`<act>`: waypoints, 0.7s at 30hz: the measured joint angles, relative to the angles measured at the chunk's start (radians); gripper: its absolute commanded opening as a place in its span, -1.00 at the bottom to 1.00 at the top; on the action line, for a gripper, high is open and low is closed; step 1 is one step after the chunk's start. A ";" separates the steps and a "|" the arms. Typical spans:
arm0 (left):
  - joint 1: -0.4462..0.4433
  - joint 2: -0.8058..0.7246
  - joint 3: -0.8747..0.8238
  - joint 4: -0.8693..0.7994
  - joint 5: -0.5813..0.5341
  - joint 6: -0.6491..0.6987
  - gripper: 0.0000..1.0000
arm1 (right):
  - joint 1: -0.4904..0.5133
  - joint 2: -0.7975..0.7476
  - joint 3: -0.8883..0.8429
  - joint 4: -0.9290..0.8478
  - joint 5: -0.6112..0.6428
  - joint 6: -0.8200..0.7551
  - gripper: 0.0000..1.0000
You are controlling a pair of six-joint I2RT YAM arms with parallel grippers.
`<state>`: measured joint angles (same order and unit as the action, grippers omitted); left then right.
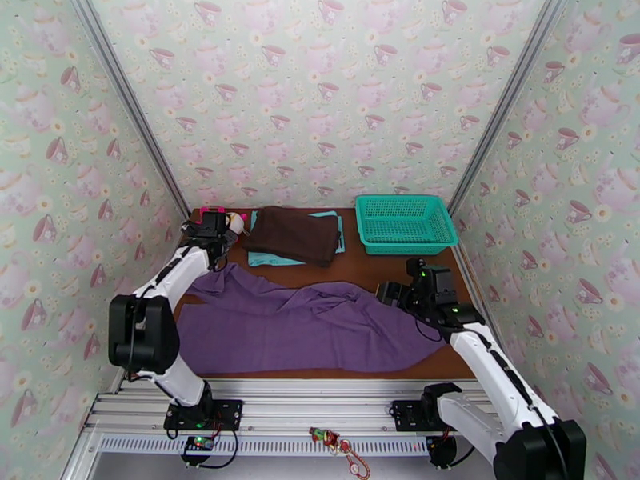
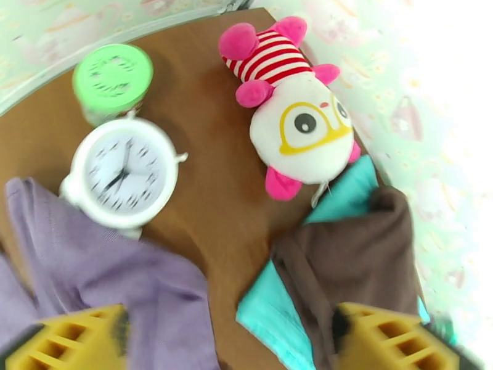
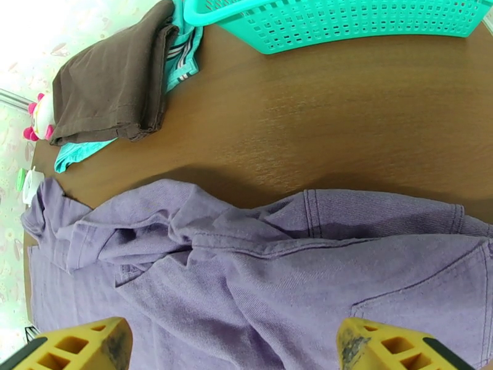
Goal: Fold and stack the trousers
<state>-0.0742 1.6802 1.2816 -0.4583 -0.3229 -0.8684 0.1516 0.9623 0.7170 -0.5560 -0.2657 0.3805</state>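
Top external: trousers (image 1: pixel 304 326) rumpled on table (image 1: pixel 368 270); wrist cams: left claw (image 2: pixel 231 334), right claw (image 3: pixel 234 343) released.

The left arm (image 1: pixel 172 278) is shown extended far forward, the left gripper (image 1: pixel 210 230) pointed downward, its yellow fingers (image 2: pixel 74 340) spread wide. The right arm (image 1: pixel 488 362) is bent inward at the elbow, the right gripper (image 1: pixel 392 294) held low, its yellow fingers (image 3: pixel 400 346) likewise parted widely.
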 measured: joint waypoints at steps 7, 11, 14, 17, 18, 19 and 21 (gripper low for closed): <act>-0.146 -0.164 -0.170 0.015 0.079 0.232 0.52 | 0.000 -0.030 -0.005 -0.003 0.017 0.000 0.83; -0.260 -0.247 -0.362 0.013 0.185 0.264 0.35 | 0.000 0.000 -0.005 -0.003 0.019 0.000 0.83; -0.378 -0.291 -0.528 0.028 0.282 0.274 0.40 | 0.000 0.011 -0.005 -0.002 0.019 0.000 0.83; -0.503 -0.323 -0.592 0.031 0.312 0.294 0.47 | 0.000 0.019 -0.006 0.002 0.018 0.000 0.83; -0.535 -0.333 -0.593 0.035 0.312 0.306 0.48 | 0.000 0.022 -0.006 0.005 0.017 0.000 0.83; -0.553 -0.340 -0.592 0.049 0.309 0.316 0.48 | 0.000 0.025 -0.007 0.006 0.015 0.000 0.83; -0.565 -0.346 -0.588 0.066 0.293 0.336 0.48 | 0.001 0.027 -0.010 0.008 0.015 0.000 0.83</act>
<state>-0.6388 1.3342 0.6937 -0.3923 -0.0299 -0.5323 0.1524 0.9897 0.7071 -0.5484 -0.2508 0.3805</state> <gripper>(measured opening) 0.740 0.914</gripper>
